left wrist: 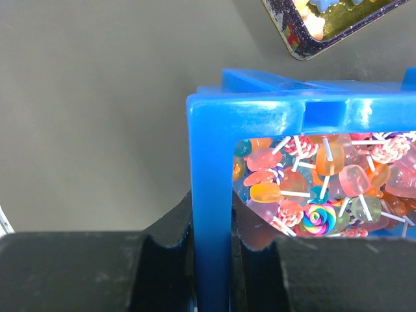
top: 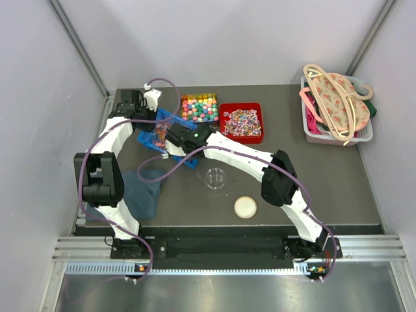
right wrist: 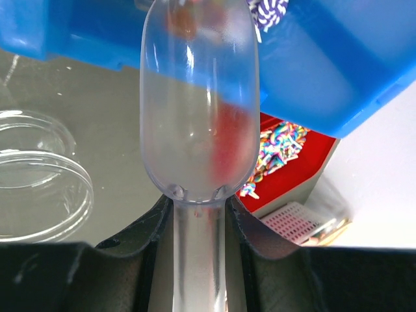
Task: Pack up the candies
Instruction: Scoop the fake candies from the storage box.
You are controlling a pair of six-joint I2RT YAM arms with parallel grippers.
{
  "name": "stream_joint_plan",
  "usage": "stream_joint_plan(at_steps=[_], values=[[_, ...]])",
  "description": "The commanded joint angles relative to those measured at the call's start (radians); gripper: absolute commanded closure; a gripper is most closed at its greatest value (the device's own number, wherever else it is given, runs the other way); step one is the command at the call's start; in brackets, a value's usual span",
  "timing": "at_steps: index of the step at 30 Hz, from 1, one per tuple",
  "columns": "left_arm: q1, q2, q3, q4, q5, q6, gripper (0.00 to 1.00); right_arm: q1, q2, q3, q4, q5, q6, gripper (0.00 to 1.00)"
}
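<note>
With the left gripper clamped on the blue bin wall and the right gripper grasping the clear scoop, over-tipping could spill candies past the scoop

The dark grey table carries a crumpled blue cloth near left, a clear round dish in the middle and a cream lid just nearer. At far centre sit a dark-rimmed tray of candies and a red tray; a white basket stands far right.
</note>
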Motion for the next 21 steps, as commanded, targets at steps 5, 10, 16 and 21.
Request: stream_joint_plan(at_steps=[5, 10, 16, 21], values=[[0.001, -0.115, 0.010, 0.104, 0.043, -0.069, 1.00, 0.008, 0.058, 0.063, -0.012, 0.107, -0.029, 1.00], [0.001, -0.148, -0.006, 0.098, 0.005, -0.092, 1.00, 0.013, 0.119, 0.149, -0.008, 0.130, -0.051, 1.00], [-0.042, -0.178, -0.024, 0.096, -0.012, -0.127, 1.00, 0.048, 0.179, 0.200, 0.017, 0.113, -0.060, 1.00], [-0.048, -0.200, -0.033, 0.095, -0.009, -0.129, 1.00, 0.059, 0.213, 0.229, 0.054, 0.092, -0.040, 1.00]])
